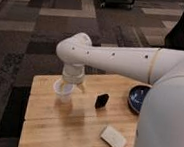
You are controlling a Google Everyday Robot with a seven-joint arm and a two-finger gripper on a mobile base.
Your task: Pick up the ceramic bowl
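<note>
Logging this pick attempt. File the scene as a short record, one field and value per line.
surface: light wooden table
task object: wide, glossy dark blue ceramic bowl, right side of the table, partly hidden by the white robot arm
cup: small pale round cup, left part of the table
gripper: two-finger gripper, open, pointing down over the cup, well apart from the bowl
other items: small black block mid-table; flat white rectangular pad nearer the front edge
bowl held: no
</note>
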